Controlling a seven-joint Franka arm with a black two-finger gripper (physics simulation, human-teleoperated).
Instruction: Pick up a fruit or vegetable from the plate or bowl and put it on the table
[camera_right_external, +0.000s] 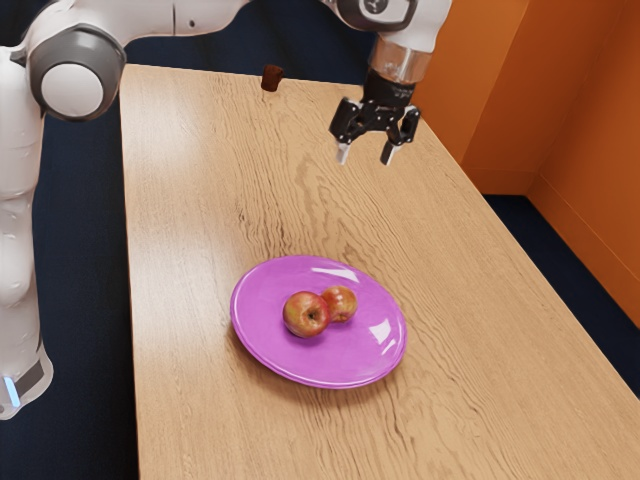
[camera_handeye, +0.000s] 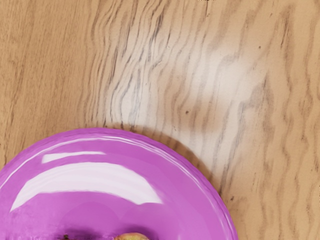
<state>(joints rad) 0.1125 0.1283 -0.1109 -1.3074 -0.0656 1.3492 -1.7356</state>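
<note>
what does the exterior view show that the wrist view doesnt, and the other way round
Exterior view: the arm, the open gripper, a small dark brown object and orange walls. Wrist view: a tiny dark spot in the wood grain. Both: the purple plate, the wooden table and at least part of an apple.

2 apples (camera_right_external: 305, 314) on plate (camera_right_external: 263, 300), plate & obj. (camera_right_external: 272, 78) on tbl (camera_right_external: 190, 200)

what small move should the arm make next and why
Probably shift the open end effector sideways until it is over one of the two apples, staying high for now: it hangs empty above the table, off to one side of the purple plate on which both apples rest.
</note>
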